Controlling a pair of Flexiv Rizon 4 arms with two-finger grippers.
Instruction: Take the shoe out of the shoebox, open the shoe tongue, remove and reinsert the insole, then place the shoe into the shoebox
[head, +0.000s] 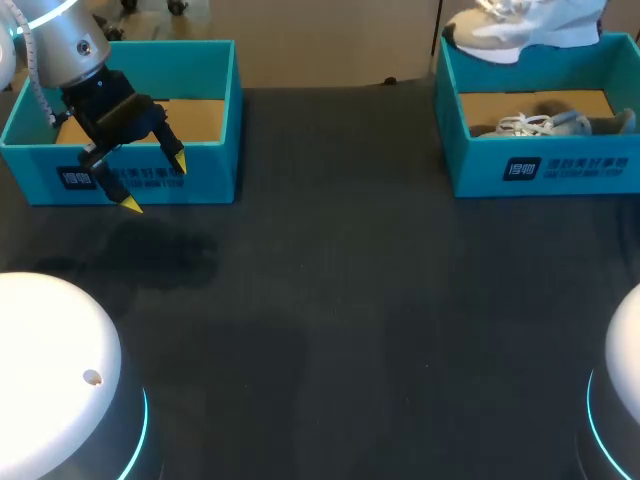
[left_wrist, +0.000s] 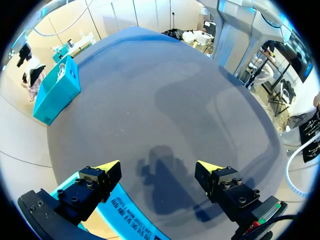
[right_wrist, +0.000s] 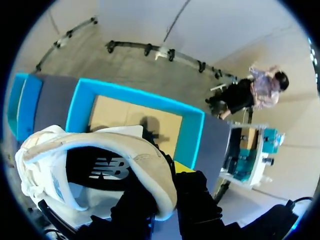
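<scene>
A white shoe (head: 520, 25) hangs above the back wall of the teal shoebox (head: 545, 170) at the far right. In the right wrist view my right gripper (right_wrist: 167, 174) is shut on the shoe (right_wrist: 75, 165), pinching its padded collar, with the box's cardboard floor (right_wrist: 135, 117) below. A second white shoe (head: 545, 125) lies inside that box. My left gripper (head: 156, 185) stands open and holds nothing, hovering in front of another teal box (head: 200, 185) at the far left. In the left wrist view the left gripper (left_wrist: 159, 167) hangs over the dark table.
The left box's front edge (left_wrist: 125, 215) shows under the left fingers, and the right shoebox (left_wrist: 55, 92) stands far across the dark table. My arms' white bases (head: 50, 370) rise at the near corners.
</scene>
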